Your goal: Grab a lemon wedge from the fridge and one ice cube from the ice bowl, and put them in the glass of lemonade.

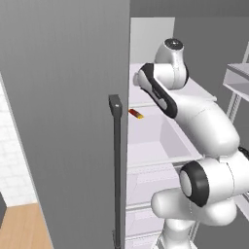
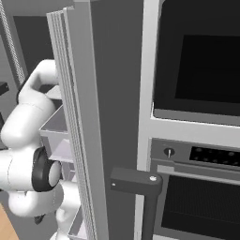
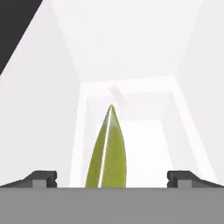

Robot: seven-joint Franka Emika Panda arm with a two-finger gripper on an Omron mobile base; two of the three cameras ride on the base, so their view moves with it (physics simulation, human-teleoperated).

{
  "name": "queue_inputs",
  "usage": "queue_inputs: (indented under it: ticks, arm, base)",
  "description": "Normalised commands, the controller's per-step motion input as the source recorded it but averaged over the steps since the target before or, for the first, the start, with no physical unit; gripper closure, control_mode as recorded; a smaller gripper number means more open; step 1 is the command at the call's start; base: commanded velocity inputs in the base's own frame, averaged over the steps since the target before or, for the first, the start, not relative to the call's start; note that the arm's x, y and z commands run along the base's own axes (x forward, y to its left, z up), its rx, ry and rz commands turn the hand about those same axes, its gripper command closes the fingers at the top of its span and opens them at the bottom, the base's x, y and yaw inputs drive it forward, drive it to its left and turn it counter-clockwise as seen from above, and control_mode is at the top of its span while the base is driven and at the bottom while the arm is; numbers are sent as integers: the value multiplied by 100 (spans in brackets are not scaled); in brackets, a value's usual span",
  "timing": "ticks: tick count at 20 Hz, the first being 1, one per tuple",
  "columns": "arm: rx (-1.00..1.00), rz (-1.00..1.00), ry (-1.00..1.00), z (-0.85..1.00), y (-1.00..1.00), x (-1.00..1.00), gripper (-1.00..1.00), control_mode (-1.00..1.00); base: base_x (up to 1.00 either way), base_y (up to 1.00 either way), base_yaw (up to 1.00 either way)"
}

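Arm (image 1: 204, 126) is reaching into the open fridge (image 1: 63, 97), upper section, over a white shelf (image 1: 155, 141); hand end is behind the door edge in the left base view. Hand view: gripper (image 3: 112, 177) jaws stand wide apart, nothing clamped, one fingertip (image 3: 41, 178) at each lower corner. Between them, roughly centred, sits the lemon wedge (image 3: 107, 153): yellow-green, pointed tip toward the back of the fridge, pale line down its middle. It is up at shelf height, close in front of the hand; can't tell whether the tips touch it, there's visible gap either side. A faint pale blurred item (image 3: 118, 97) lies further back near the rear wall, can't identify. Left base view also shows a small red-and-yellow item (image 1: 136, 114) on the shelf just left of the forearm, and the dark bar handle (image 1: 116, 170) on the door. Right base view: door edge (image 2: 75, 126) seen end-on, door bins beside the arm, black wall oven (image 2: 197, 117) to the right.
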Motion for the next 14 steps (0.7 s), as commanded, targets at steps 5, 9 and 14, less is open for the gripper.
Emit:
queue_inputs:
  ticks: [5, 9, 14]
  arm:
    - [0, 0, 9, -18, 0, 54, -100, -100]
    - [0, 0, 6, -19, 0, 14, -100, -100]
    - [0, -2, -1, -14, 0, -28, -100, -100]
  base:
    - [0, 0, 0]
    - [0, 0, 0]
    - [0, 0, 0]
